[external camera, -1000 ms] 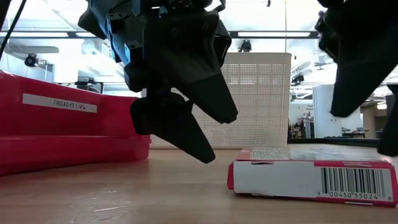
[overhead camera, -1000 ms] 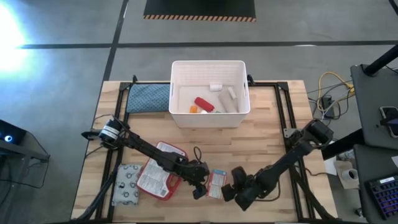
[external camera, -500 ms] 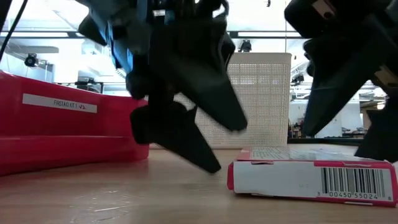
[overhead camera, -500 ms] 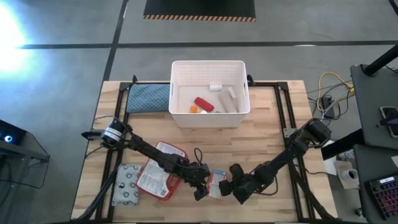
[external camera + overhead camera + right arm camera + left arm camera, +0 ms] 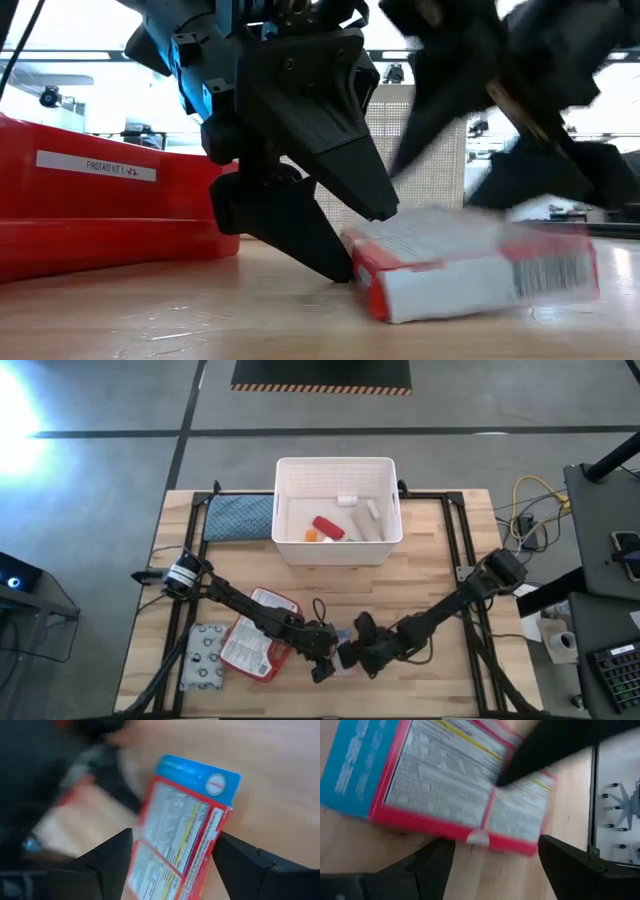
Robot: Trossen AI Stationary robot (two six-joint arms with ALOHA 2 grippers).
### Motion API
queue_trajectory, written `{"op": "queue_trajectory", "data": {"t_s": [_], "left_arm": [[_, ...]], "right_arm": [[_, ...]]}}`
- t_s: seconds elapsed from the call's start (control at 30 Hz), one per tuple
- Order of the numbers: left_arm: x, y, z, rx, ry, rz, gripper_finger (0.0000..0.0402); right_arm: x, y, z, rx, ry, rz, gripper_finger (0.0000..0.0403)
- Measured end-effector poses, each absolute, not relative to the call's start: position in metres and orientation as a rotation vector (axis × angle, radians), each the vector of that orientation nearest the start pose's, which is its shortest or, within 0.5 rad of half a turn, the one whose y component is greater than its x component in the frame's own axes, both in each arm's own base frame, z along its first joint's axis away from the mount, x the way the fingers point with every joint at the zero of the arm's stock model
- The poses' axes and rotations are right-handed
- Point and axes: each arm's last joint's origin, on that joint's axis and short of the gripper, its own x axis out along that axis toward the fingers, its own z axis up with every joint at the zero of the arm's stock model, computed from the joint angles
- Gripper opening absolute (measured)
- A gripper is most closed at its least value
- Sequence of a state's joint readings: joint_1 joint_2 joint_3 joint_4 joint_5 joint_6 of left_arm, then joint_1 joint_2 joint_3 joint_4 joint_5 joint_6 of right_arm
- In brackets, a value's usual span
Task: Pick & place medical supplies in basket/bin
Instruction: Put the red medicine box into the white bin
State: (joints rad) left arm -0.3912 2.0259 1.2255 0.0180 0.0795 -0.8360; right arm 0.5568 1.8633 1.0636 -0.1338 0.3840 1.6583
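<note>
The small red, white and blue box (image 5: 344, 658) lies near the table's near edge, between my two grippers. My left gripper (image 5: 323, 658) is open just to its left; in the left wrist view the box (image 5: 455, 785) sits ahead of the spread fingers. My right gripper (image 5: 358, 648) is open and comes over the box from the right. In the right wrist view the box (image 5: 182, 830) stands between its fingers. The white bin (image 5: 338, 461) at the far middle holds a red cylinder (image 5: 328, 527) and white tubes (image 5: 372, 510). My left gripper's lower finger (image 5: 300, 225) stands right at the box's left end (image 5: 362, 250); whether it touches cannot be told. My right gripper straddles the box with open fingers, slanting down from the table's right. One finger (image 5: 545, 747) lies over the box's printed top face (image 5: 520, 795). The box sits tilted on the table.
The flat red-edged case (image 5: 258, 635) lies left of my left gripper and fills the left of the low view as a red wall (image 5: 100, 210). The grey-white pouch (image 5: 208, 655) lies further left. The blue quilted pad (image 5: 238, 517) lies beside the bin. Bare wood lies between the grippers and the bin.
My right gripper has moved toward the table's left, from beside the box to over it. The box has slid left toward my left gripper and now sits tilted instead of flat.
</note>
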Motion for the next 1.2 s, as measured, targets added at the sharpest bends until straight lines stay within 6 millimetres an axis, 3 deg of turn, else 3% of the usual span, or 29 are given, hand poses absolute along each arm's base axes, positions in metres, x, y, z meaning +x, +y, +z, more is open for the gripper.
{"op": "queue_trajectory", "data": {"t_s": [0.23, 0.57, 0.9, 1.2], "left_arm": [[0.384, -0.162, 0.139, -0.648, 0.927, -0.094, 0.0269], [0.374, -0.166, 0.155, -0.634, 0.942, -0.098, 0.0269], [0.362, -0.172, 0.159, -0.6, 1.003, -0.088, 0.0269], [0.361, -0.171, 0.159, -0.594, 1.0, -0.088, 0.0269]], "right_arm": [[0.33, 0.199, 0.174, 1.046, 0.701, -0.376, 0.0248], [0.335, 0.204, 0.183, 1.006, 0.695, -0.314, 0.024], [0.345, 0.21, 0.206, 0.902, 0.662, -0.21, 0.0238], [0.339, 0.209, 0.206, 0.954, 0.774, -0.315, 0.0238]]}}
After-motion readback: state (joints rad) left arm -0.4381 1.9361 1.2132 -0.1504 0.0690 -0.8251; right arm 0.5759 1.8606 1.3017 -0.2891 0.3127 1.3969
